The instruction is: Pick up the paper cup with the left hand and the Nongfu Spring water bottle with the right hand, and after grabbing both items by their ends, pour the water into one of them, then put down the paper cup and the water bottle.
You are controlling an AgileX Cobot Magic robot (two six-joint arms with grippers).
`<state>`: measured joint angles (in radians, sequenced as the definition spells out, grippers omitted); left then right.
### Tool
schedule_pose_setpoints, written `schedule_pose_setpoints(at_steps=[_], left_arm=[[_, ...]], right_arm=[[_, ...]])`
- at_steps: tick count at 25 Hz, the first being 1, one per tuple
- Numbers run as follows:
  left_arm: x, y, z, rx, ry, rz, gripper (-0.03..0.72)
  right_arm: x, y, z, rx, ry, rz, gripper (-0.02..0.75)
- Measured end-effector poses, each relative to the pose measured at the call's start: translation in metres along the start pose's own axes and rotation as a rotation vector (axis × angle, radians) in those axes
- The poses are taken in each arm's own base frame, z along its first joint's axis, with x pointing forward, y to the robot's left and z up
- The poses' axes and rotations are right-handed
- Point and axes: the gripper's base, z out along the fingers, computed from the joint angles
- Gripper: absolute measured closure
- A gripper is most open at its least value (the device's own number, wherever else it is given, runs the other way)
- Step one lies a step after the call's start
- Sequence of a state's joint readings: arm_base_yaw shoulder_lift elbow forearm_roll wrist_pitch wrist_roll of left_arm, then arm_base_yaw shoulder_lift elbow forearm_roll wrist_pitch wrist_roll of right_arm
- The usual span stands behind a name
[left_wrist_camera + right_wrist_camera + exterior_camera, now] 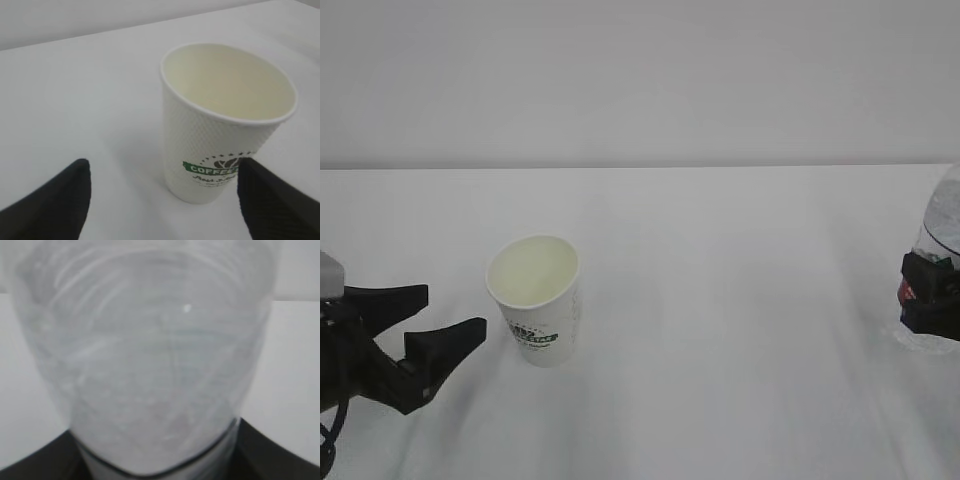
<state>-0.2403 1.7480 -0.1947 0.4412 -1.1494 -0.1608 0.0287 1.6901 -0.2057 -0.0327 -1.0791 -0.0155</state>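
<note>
Left hand (pixel 435 322): seen at the near left of the paper cup, low over the table; its two black fingers (pixel 445 345) are spread wide, with nothing between them, and no contact with the cup is seen.
Left hand, wrist view (pixel 162 200): the finger tips are shown at either lower corner, well apart, with the cup standing just beyond the gap.
Paper cup (pixel 536 298): set upright on the white table (pixel 720 300), open mouth up, cream inside, green-and-black logo facing the near side; held by nothing.
Right hand (pixel 932 292): found far to the right of the cup, at the frame edge; it is closed around the lower body of the Nongfu Spring water bottle (pixel 940 225).
Bottle, wrist view (pixel 150 365): the clear ribbed body fills the picture, gripped between the dark fingers (pixel 280 450) at the lower corners.
Water: cannot be told apart inside the blurred bottle.
Wall (pixel 640 80): plain and pale, behind the cup at the table's far edge.
</note>
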Motion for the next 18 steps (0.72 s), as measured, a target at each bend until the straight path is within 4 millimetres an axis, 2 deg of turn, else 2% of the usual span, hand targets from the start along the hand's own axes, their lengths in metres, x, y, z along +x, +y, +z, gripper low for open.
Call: schedule_pose_setpoints(at_steps=[6,18], left_arm=[[0.010,0.001,0.012,0.042,0.049,0.004,-0.004],[0.015,0.000,0.029,0.131,0.064,0.074,-0.004]], right_arm=[[0.000,0.000,0.000,0.000,0.000,0.000,0.337],[0.000,0.000,0.000,0.000,0.000,0.000,0.337]])
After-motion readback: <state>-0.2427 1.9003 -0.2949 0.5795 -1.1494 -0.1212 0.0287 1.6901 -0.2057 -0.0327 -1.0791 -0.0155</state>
